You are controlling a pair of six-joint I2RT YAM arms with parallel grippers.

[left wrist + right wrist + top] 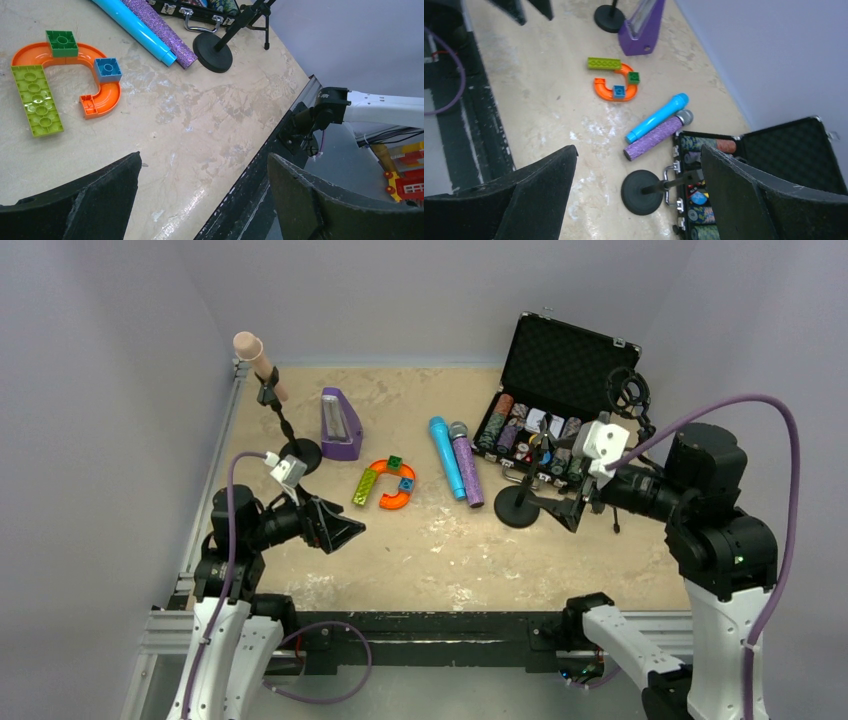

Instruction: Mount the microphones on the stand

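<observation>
Microphone in pink-beige (258, 362) clipped into far-left stand (300, 454): one of three done. Right stand (517, 510) bare. Blue microphone (446, 457) and purple microphone (466, 465) lying side by side mid-counter (450, 550), yet to mount. Left pincer (203, 157), right pincer (639, 147) both released, empty. No legible writing.

Near strip of table (440, 555) lies open to my jaws. The blue microphone (445, 457) and purple microphone (466, 465) lie touching; brick track (388, 483) near their left, stand base (517, 508) close on their right.
</observation>
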